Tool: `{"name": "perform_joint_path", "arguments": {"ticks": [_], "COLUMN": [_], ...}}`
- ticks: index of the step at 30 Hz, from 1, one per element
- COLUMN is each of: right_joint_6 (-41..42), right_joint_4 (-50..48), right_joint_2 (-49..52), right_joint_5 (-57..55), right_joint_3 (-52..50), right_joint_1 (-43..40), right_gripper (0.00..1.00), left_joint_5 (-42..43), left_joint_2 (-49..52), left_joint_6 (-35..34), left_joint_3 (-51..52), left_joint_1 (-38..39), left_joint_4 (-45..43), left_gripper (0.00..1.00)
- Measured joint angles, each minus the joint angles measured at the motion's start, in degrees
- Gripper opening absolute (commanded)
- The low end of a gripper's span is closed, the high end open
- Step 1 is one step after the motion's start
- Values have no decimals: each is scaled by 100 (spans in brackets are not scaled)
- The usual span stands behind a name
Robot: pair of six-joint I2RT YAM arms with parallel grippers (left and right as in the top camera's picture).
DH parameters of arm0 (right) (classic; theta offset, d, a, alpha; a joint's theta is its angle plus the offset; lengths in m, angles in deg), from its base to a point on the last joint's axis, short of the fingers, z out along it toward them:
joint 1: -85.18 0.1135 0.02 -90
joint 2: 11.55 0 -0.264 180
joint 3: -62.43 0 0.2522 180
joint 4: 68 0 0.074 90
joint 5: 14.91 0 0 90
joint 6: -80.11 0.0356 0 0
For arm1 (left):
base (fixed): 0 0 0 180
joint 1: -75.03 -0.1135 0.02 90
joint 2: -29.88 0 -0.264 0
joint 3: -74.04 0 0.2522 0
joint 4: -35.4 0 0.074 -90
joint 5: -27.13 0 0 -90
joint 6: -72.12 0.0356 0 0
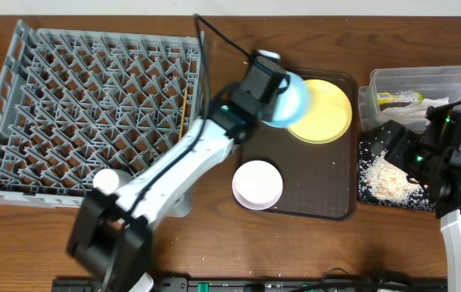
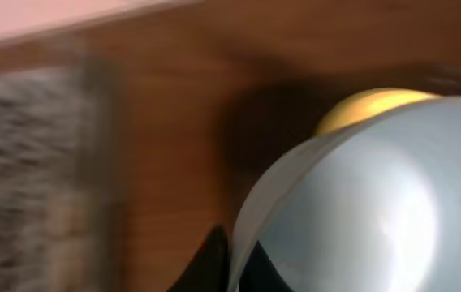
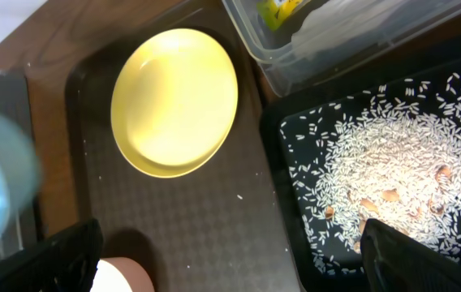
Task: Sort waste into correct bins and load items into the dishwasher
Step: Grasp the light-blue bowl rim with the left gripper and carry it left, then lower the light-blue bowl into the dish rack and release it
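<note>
Blue bowl (image 1: 297,101) sits pinched by its rim in my left gripper (image 2: 232,255), fingers clamped tight (wrist view is blurred), over the brown tray (image 1: 320,182) at the plate (image 1: 326,112) edge. Right gripper (image 3: 243,264) gapes wide, empty, above the black tray (image 3: 275,154).

Left arm (image 1: 178,166) stretches diagonally to the dark brown tray's (image 1: 320,182) far-left corner — left gripper (image 1: 269,79) clamped on the light blue bowl's (image 1: 297,101) rim. Right gripper (image 1: 394,146) hangs just right of the tray, jaws wide.
</note>
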Motion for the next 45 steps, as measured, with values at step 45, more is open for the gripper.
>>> {"name": "perform_joint_path", "arguments": {"ticks": [45], "right_joint_6": [0], "right_joint_4": [0], "right_joint_2": [2], "right_joint_5": [0], "right_joint_3": [0], "right_joint_1": [0], "right_gripper": [99], "left_joint_5": [-5324], "left_joint_2": [1565], "left_joint_6": [3773], "left_joint_3": [79], "left_joint_1": [-1408], "left_joint_4": [-2081], "left_gripper": [7]}}
